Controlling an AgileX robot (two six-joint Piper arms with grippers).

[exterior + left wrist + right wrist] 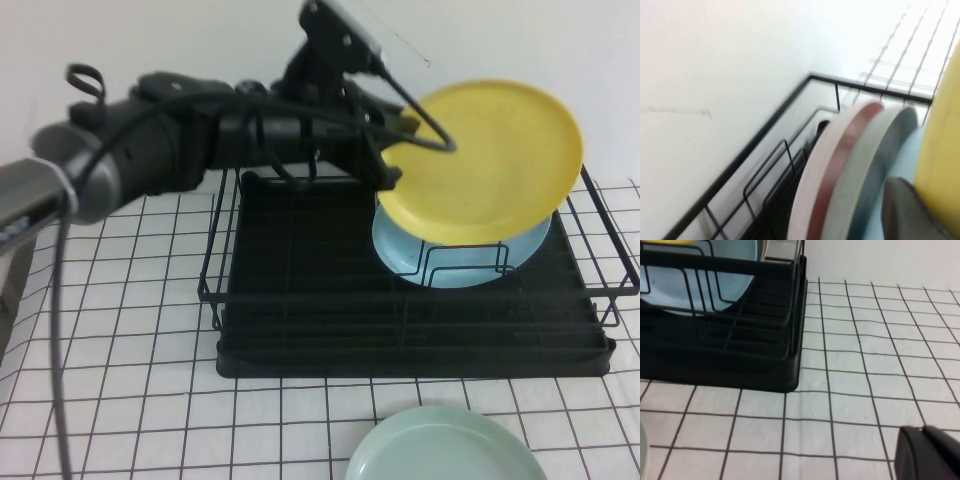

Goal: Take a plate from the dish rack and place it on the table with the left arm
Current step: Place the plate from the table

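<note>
The yellow plate is lifted and tilted above the back right of the black dish rack. My left gripper is shut on the plate's left rim, reaching in from the left over the rack. In the left wrist view the yellow plate lies against one dark finger. The grid-printed table lies around the rack. My right gripper is shut and empty, low over the table to the right of the rack, out of the high view.
A light-blue plate stands in the rack's dividers under the yellow one. More plate rims, pink and grey, stand beside it. A mint-green plate lies on the table in front of the rack. A white wall is close behind.
</note>
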